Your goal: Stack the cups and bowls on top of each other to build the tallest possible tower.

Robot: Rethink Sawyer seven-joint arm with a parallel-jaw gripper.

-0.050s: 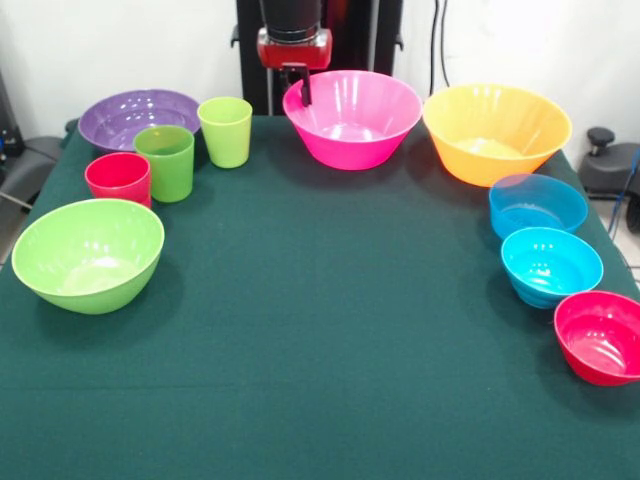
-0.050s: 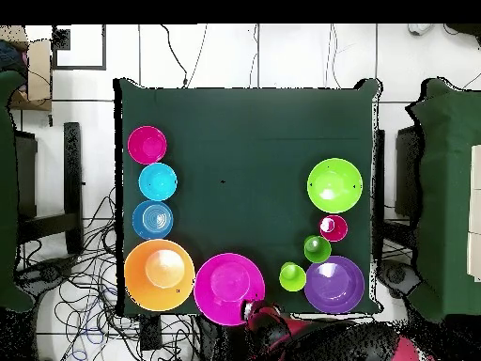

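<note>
Small red bowl (image 1: 603,336) cut by right edge; pincer (image 1: 301,88) fingers' state unclear.

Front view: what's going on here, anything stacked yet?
Nothing is stacked yet. The gripper hangs at the pink bowl's rim, holding nothing that I can see. All the bowls and cups sit apart on the table: the orange bowl beside the pink one, the purple bowl and three cups at one side, three small bowls in a row at the other.
</note>
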